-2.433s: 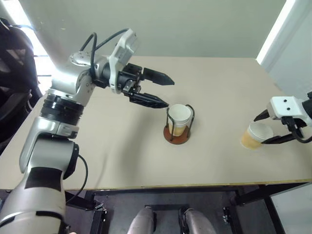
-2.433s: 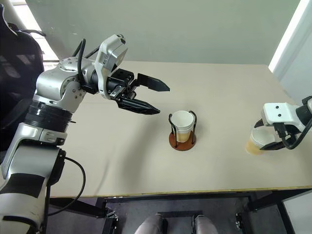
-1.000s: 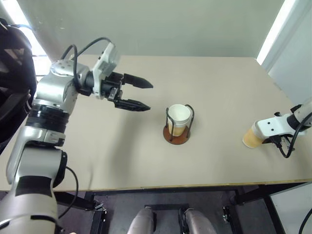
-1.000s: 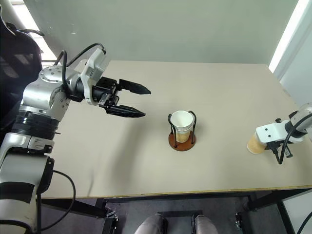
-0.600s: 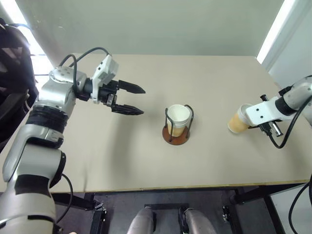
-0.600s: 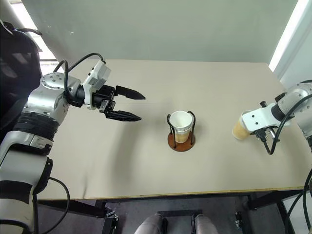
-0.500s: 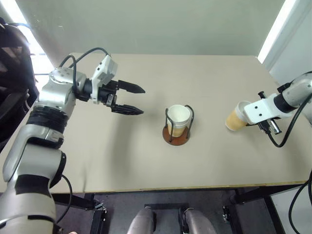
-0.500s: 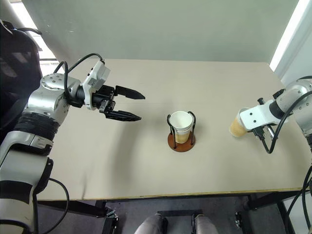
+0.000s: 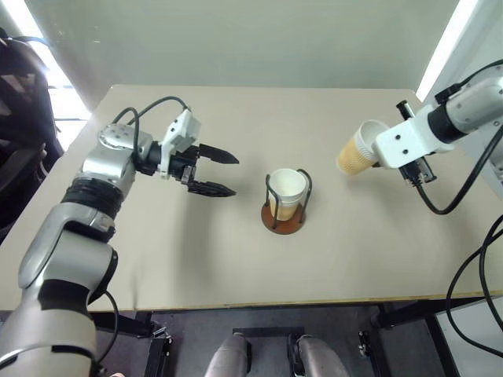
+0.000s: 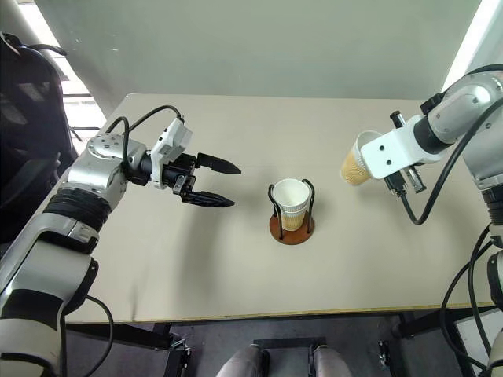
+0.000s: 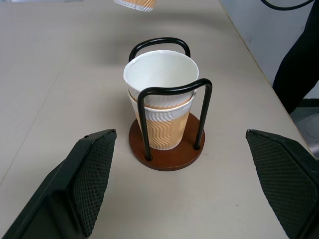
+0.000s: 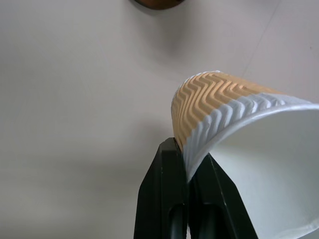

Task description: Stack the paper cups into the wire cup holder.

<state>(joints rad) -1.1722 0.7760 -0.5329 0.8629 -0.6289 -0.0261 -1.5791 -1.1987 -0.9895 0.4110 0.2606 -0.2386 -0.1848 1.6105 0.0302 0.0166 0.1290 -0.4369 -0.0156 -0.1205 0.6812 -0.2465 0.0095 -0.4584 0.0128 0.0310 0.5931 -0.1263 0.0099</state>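
Observation:
The wire cup holder (image 9: 284,221), black loops on a reddish-brown disc, stands mid-table with two paper cups (image 11: 159,94) nested in it. A third paper cup (image 9: 354,154) hangs tilted in the air to the holder's right, above the table. My right gripper (image 12: 187,160) is shut on that cup's rim, pinching the wall between its fingers. To the holder's left, my left gripper (image 9: 233,174) is open, its fingers pointing at the holder from a short way off and holding nothing.
The beige table (image 9: 236,259) carries nothing else. Its front edge runs near me and its right edge lies just past my right arm. A grey wall (image 9: 259,39) stands behind the table's far edge.
My right gripper has lifted the cup off the table's right side and carried it up and left toward the holder. The left gripper sank a little and stays open.

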